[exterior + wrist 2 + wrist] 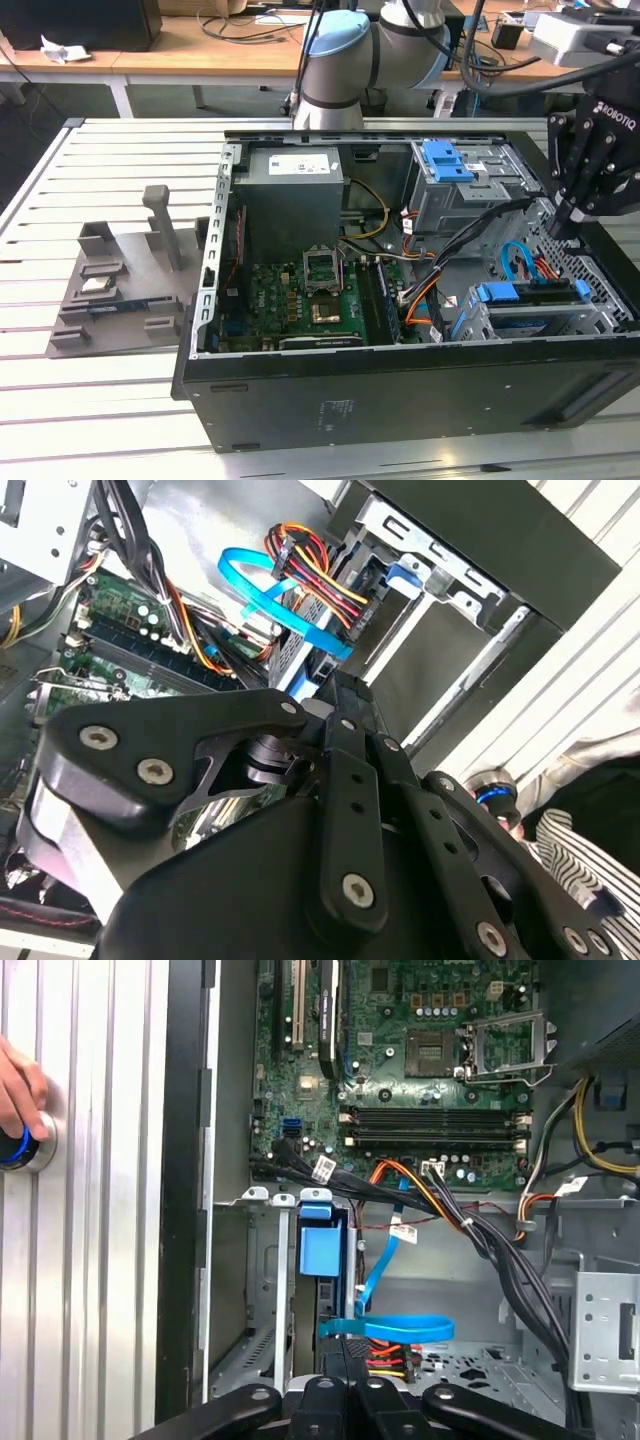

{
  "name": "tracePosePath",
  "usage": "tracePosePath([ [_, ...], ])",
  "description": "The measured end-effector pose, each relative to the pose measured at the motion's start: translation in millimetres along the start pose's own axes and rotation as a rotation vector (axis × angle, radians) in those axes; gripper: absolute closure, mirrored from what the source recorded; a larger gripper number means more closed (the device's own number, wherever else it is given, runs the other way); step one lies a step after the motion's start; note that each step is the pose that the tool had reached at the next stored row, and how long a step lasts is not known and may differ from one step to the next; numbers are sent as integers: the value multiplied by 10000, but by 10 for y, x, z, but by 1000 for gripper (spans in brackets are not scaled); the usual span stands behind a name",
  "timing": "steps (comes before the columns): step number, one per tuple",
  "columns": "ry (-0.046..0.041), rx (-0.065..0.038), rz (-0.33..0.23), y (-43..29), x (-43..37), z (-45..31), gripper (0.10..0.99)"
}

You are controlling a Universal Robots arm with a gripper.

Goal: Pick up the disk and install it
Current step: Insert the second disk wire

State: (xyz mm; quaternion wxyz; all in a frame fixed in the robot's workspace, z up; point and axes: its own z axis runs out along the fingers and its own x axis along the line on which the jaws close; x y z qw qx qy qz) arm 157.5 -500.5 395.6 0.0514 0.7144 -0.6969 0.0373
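Observation:
The disk (530, 322) stands on edge in the drive cage at the open computer case's near corner, on the exterior view's right. Its blue carrier frame (497, 293) shows at the end facing the motherboard. In the first wrist view the blue carrier frame (318, 1245) sits in the bay slot. A light blue data cable (385, 1328) loops close by. My black gripper (566, 218) hangs just above and behind the cage, fingers pressed together with nothing between them. Its shut fingertips (345, 1348) point toward the bay, apart from the disk.
A grey power-supply box (293, 195) and the motherboard (310, 300) take up the case's left half. Behind the disk bay stands a grey cage with a blue latch (447, 160). A grey parts fixture (120, 280) lies left of the case. A hand (18, 1090) rests on a blue-ringed button.

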Motion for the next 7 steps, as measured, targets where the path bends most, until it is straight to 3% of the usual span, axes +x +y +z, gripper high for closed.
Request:
tracePosePath([
  [7,-1,0,0,0,1,-6,984],
])
